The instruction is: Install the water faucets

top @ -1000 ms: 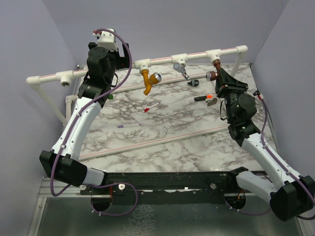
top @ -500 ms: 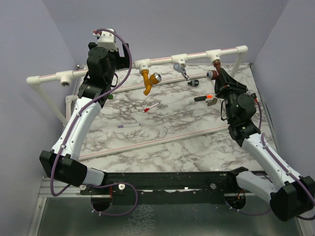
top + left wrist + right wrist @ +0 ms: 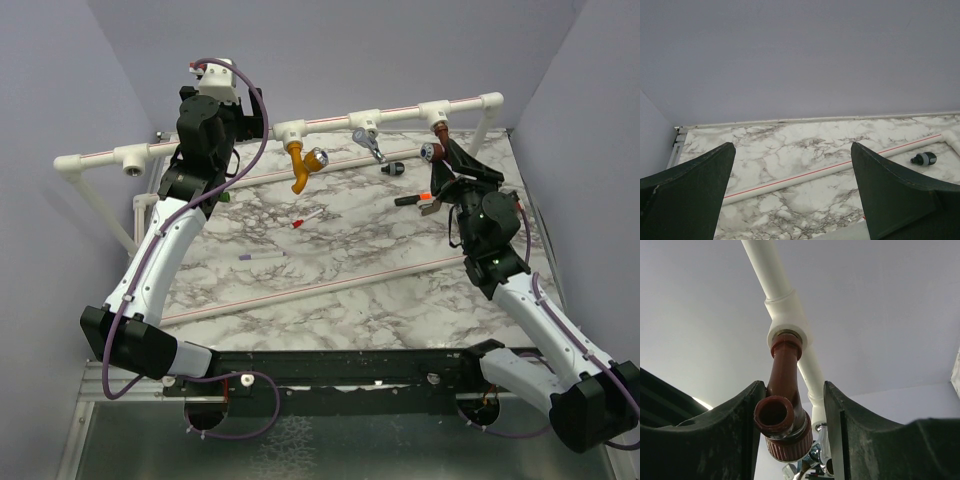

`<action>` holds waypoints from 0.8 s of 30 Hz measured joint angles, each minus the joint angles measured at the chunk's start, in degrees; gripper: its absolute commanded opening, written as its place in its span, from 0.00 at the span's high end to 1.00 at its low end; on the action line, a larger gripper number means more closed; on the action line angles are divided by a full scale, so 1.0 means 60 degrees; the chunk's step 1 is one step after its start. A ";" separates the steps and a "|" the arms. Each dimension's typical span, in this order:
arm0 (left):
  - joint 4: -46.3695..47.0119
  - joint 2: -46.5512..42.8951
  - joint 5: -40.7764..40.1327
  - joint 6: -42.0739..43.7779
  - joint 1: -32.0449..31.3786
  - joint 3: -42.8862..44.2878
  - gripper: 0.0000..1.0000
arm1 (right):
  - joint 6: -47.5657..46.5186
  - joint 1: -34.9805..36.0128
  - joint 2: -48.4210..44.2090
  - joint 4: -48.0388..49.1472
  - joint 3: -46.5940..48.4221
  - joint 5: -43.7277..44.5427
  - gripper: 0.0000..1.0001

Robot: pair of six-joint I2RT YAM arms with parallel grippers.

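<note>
A dark brown faucet [image 3: 785, 390] hangs screwed into the right tee of the white pipe [image 3: 330, 120], seen from above as the brown faucet [image 3: 437, 138]. My right gripper [image 3: 793, 385] stands open around its spout, with a gap showing on the right side; from above, the right gripper [image 3: 441, 166] sits just under that tee. A mustard-orange faucet [image 3: 303, 165] and a silver-grey faucet [image 3: 370, 143] hang from the middle tees. My left gripper [image 3: 792, 167] is wide open with nothing in it, held up near the pipe's left part.
A small black fitting [image 3: 392, 168] and a black-and-orange marker piece [image 3: 415, 200] lie near the right gripper. A red-tipped stick [image 3: 305, 218] and a purple one [image 3: 262, 256] lie mid-table. A long pipe of the white frame crosses the marble table [image 3: 350, 320].
The right jaws have spread apart from the brown faucet they were shut on, and the right wrist has turned a little. The left arm has not moved.
</note>
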 measured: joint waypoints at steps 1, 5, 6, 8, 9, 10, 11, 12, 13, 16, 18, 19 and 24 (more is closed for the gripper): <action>0.0000 -0.0004 0.0000 0.0000 0.0000 0.0000 0.01 | -0.0007 0.0000 -0.0004 -0.0015 0.0000 -0.0004 0.40; 0.0000 0.0000 0.0000 0.0004 0.0000 0.0000 0.01 | -0.0047 0.0000 -0.0040 -0.0080 0.0000 -0.0004 0.35; 0.0000 0.0000 0.0000 0.0004 0.0000 0.0000 0.01 | -0.0076 0.0000 -0.0058 -0.0102 0.0000 -0.0007 0.34; 0.0000 0.0000 0.0000 0.0000 0.0000 0.0000 0.01 | -0.0197 0.0000 -0.0127 -0.0117 0.0000 -0.0015 0.33; 0.0000 0.0000 0.0000 0.0004 0.0000 0.0000 0.01 | -0.0270 0.0000 -0.0175 -0.0127 0.0000 -0.0022 0.32; 0.0000 -0.0004 0.0000 0.0000 0.0000 0.0000 0.01 | -0.0353 0.0000 -0.0233 -0.0149 0.0000 -0.0051 0.31; 0.0000 0.0000 0.0000 0.0000 0.0000 0.0000 0.01 | -0.0477 0.0000 -0.0299 -0.0186 0.0000 -0.0098 0.29; 0.0000 -0.0004 0.0000 0.0000 0.0000 0.0000 0.01 | -0.0561 0.0000 -0.0372 -0.0229 0.0004 -0.0149 0.28; 0.0000 0.0000 0.0000 0.0000 0.0000 0.0000 0.01 | -0.0670 0.0000 -0.0433 -0.0270 0.0004 -0.0182 0.25; 0.0000 0.0000 0.0000 0.0000 0.0000 0.0000 0.01 | -0.1089 0.0000 -0.0645 -0.0514 0.0011 -0.0248 0.21; 0.0000 0.0000 0.0000 0.0000 0.0000 0.0000 0.01 | -0.1475 0.0000 -0.0827 -0.0787 0.0051 -0.0266 0.20; 0.0000 -0.0004 0.0000 0.0000 0.0000 0.0000 0.01 | -0.1701 0.0000 -0.0933 -0.0973 0.0098 -0.0270 0.20; 0.0000 0.0000 0.0000 0.0004 0.0000 0.0000 0.01 | -0.3045 0.0000 -0.1694 -0.1683 0.0178 -0.0262 0.19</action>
